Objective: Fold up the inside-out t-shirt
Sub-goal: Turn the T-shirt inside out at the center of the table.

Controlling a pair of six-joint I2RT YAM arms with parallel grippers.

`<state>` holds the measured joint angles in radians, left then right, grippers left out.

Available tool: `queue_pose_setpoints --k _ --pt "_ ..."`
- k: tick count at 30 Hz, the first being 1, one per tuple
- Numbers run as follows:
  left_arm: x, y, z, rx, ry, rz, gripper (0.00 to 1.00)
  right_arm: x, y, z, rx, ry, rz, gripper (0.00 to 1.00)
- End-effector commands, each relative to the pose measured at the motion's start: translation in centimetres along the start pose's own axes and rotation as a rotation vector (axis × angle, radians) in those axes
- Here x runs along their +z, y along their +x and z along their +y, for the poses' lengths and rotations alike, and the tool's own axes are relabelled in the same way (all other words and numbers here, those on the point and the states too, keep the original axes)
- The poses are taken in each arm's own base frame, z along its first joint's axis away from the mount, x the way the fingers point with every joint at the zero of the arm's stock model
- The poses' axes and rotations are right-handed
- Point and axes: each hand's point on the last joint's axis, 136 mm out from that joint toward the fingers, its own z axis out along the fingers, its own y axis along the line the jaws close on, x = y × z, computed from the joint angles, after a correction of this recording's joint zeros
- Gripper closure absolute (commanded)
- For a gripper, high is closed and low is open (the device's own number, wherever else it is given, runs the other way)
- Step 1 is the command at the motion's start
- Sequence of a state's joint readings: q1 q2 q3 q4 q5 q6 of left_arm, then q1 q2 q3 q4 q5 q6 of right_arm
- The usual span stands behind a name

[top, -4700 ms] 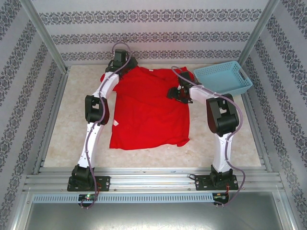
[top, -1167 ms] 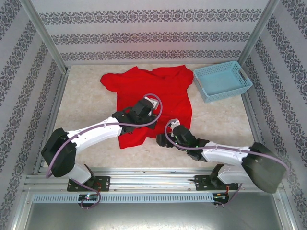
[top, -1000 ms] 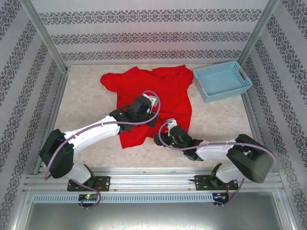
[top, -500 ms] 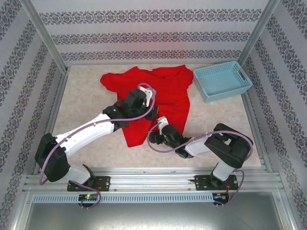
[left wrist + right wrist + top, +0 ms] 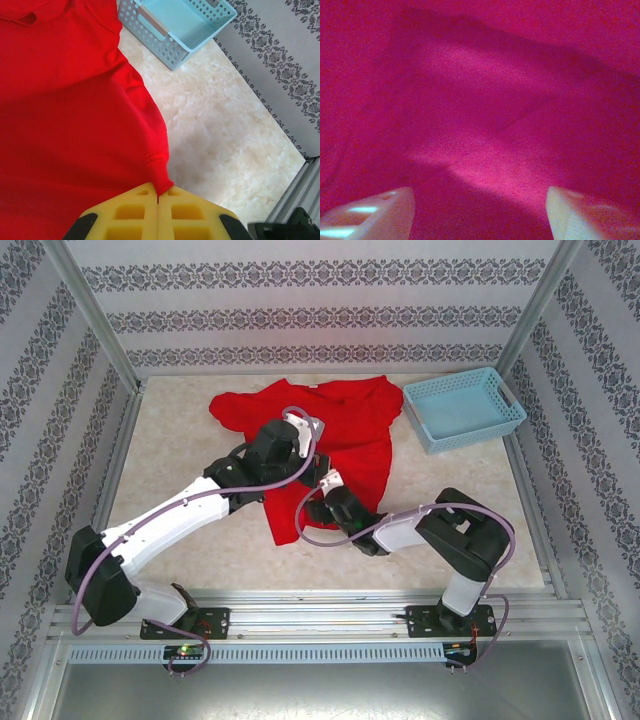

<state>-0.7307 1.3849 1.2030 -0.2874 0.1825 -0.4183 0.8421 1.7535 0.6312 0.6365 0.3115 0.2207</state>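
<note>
Red t-shirt [image 5: 350, 425] stretches from picture top to middle; left fingers [image 5: 147, 205] pinch its edge tight, while right fingers [image 5: 370, 212], wide open and empty, hang just over the cloth.

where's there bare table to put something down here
Bare table left of the shirt, beyond the left arm; another patch between the basket and the right arm. Crowded mid-table, where the left hand and right hand meet on the shirt.

T-shirt [image 5: 360, 425]: just the one, red.
Basket [image 5: 463, 408]: one, light blue.
Arms: two, left arm [image 5: 180, 515] and right arm [image 5: 400, 530].
</note>
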Motion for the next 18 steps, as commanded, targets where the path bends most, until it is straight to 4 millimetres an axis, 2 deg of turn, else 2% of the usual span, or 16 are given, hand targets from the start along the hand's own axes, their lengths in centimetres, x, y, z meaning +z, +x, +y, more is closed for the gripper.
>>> queue_pose_setpoints --k 1,8,13,18 --pt "-2.6 -2.0 -0.3 0.049 0.000 -0.063 1.00 1.0 0.1 -2.3 -0.057 0.110 0.040 0.29" --pt "-5.0 -3.2 -1.3 0.088 0.029 -0.115 1.00 2.5 -1.4 -3.9 -0.080 0.184 0.025 0.28" --pt "-6.2 -3.6 -1.0 0.110 -0.002 -0.135 1.00 2.8 -2.2 -5.8 0.020 0.182 0.002 0.27" --pt "-6.6 -4.8 -2.7 0.091 0.064 -0.155 1.00 4.2 -3.9 -5.3 0.051 0.181 -0.013 0.27"
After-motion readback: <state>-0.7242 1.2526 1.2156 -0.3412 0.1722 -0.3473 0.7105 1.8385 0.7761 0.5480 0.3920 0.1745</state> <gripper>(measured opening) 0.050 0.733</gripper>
